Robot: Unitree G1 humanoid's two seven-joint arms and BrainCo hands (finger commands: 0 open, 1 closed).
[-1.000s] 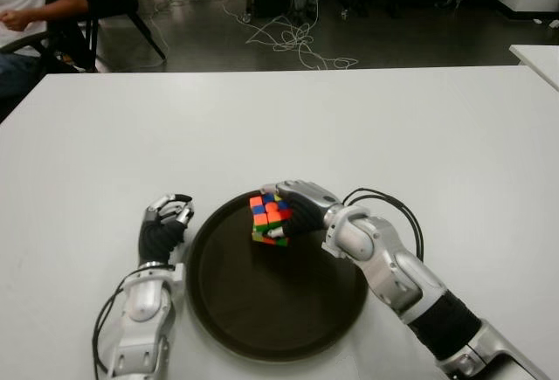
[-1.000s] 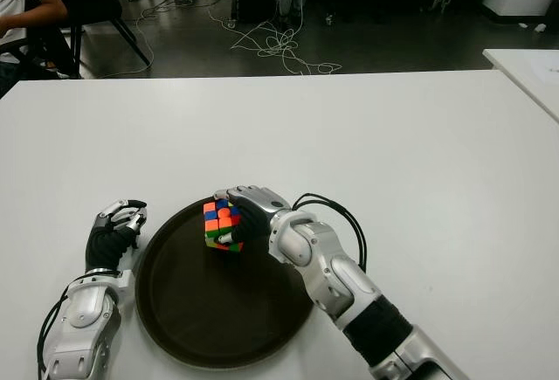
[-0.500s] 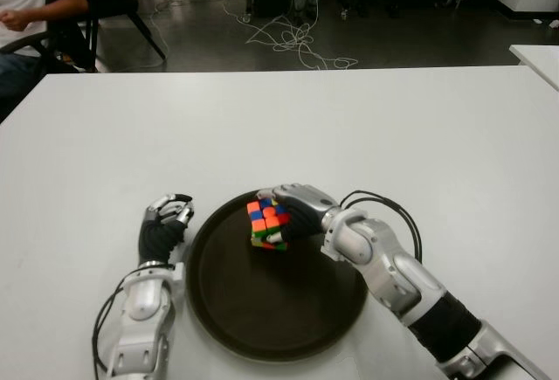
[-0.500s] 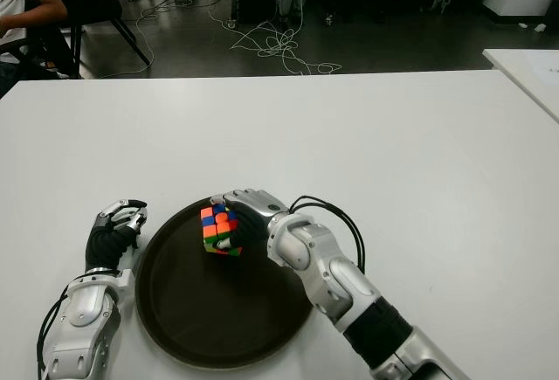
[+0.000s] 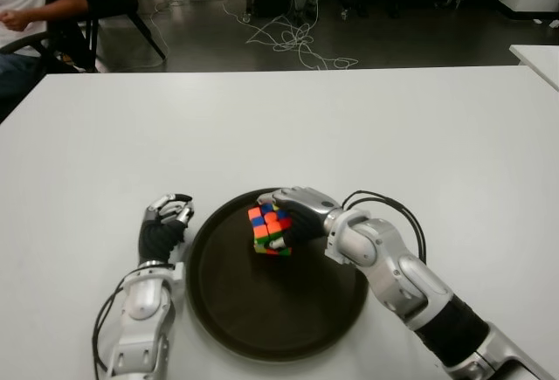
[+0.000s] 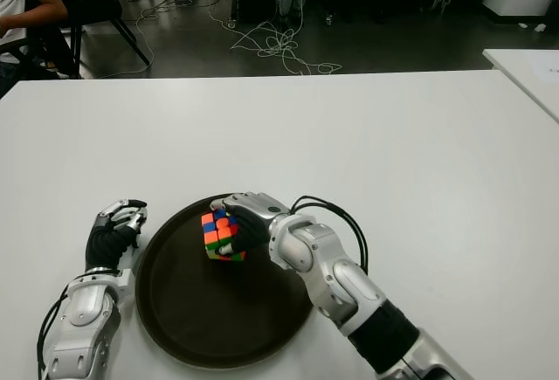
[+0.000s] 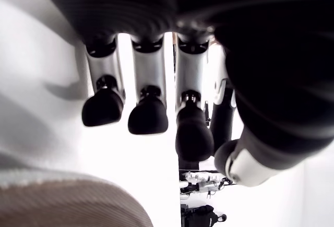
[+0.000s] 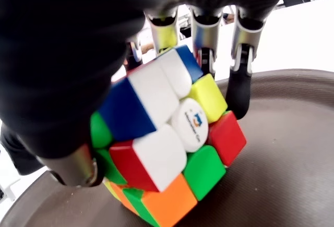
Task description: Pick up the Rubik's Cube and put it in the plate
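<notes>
Multicoloured Rubik's Cube point(image 5: 269, 230) sits clamped in the right hand point(image 5: 297, 214) above the dark plate point(image 5: 262, 328).

Two head cameras look forward and down at the white surface point(image 5: 349, 118), both seeing the same plate point(image 5: 262, 319). Each wrist camera sits very close to its own hand.

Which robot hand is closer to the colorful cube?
The right hand. Its fingers are wrapped around the Rubik's Cube, over the plate. The left hand shows beside the plate's left edge, holding nothing.
</notes>
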